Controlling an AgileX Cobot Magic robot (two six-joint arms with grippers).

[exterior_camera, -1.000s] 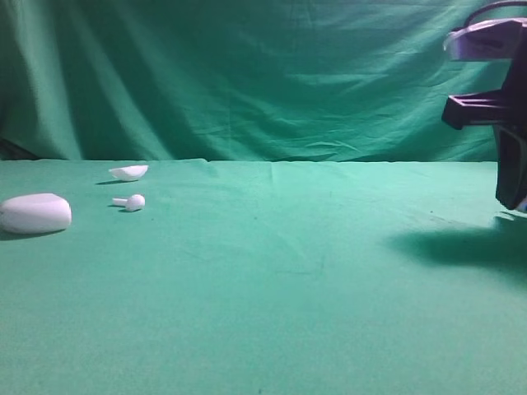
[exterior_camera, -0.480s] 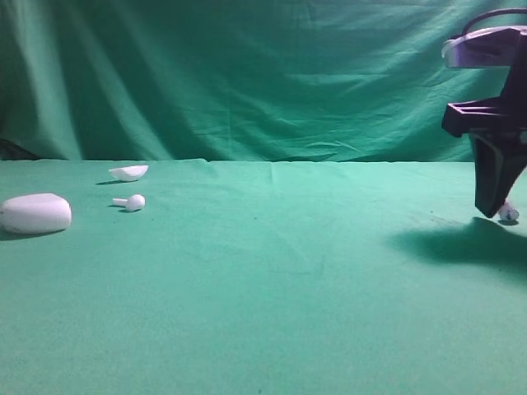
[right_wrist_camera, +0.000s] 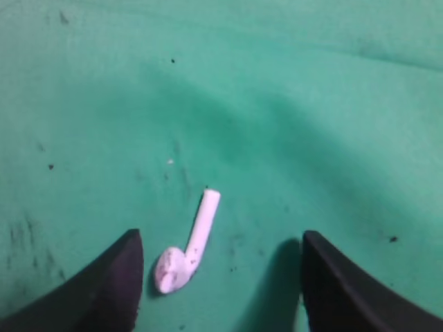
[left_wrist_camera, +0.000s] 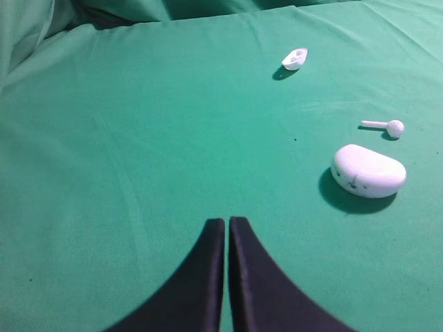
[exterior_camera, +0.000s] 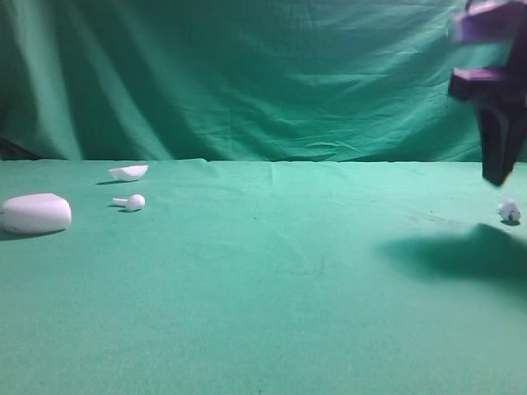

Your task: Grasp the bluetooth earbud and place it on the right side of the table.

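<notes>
The bluetooth earbud (exterior_camera: 509,211) lies on the green table (exterior_camera: 272,271) at its far right. In the right wrist view the white earbud (right_wrist_camera: 187,249) rests flat on the cloth with its stem pointing away, close to the left fingertip and untouched. My right gripper (exterior_camera: 496,171) hangs above it, blurred; its jaws (right_wrist_camera: 221,236) are wide open and hold nothing. My left gripper (left_wrist_camera: 226,223) is shut and empty over bare cloth, and is out of the exterior high view.
At the far left lie a white oval case (exterior_camera: 34,213) (left_wrist_camera: 368,171), a second white earbud (exterior_camera: 130,202) (left_wrist_camera: 387,127) and a small white shell-shaped piece (exterior_camera: 128,172) (left_wrist_camera: 295,58). A green backdrop hangs behind the table.
My right gripper opened, let the earbud go onto the cloth at the right, and rose above it. The things at the left have not moved.
</notes>
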